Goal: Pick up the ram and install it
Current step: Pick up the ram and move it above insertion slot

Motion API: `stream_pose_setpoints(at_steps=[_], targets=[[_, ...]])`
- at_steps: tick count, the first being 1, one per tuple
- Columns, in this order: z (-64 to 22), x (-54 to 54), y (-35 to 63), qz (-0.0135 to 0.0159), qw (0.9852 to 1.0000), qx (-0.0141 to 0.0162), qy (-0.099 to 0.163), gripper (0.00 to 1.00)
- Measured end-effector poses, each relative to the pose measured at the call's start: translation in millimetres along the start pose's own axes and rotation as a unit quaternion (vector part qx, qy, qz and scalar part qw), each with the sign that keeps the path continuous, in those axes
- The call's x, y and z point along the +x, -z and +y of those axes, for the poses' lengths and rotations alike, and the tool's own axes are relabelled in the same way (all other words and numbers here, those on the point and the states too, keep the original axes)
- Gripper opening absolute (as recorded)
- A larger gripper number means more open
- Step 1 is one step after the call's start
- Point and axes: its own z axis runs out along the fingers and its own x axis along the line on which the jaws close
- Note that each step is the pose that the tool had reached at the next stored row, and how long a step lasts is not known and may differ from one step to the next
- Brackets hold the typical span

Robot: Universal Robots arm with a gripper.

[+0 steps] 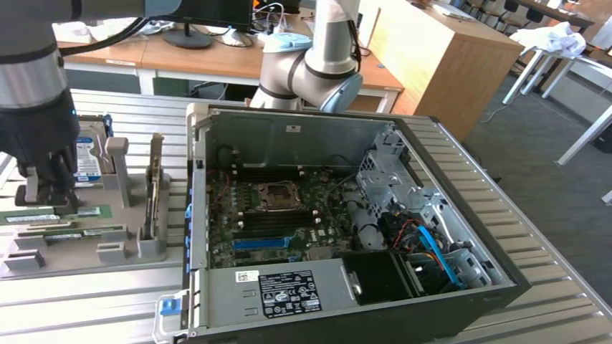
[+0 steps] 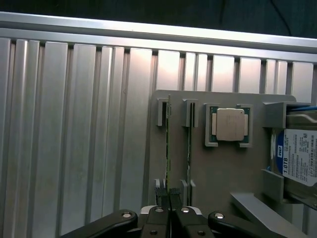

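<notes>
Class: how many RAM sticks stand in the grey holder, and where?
2. One ram stands on edge, pinched by the shut tool; the other stick stands in the next slot, between it and the processor chip. None looks hidden there.

Exterior camera sits high, angled down across the ribbed metal table [image 1: 96, 301] — open computer case [image 1: 287, 136] centre frame, mid-distance. Wrist camera looks straight down past the gripper [image 2: 170, 210], close over the grey parts holder [image 2: 218, 168] — both views share that holder, its hard drive [image 2: 299, 158] and the ram [image 2: 168, 139].

Silver arm [image 1: 330, 36], blue joint caps [image 1: 287, 41], black fingers [image 2: 159, 220]
</notes>
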Motion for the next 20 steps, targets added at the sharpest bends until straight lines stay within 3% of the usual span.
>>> stream_pose_setpoints(at_steps=[20], targets=[[0.2, -1.3, 46.5, 0.0001, 1.0, 0.0, 0.0, 0.12]])
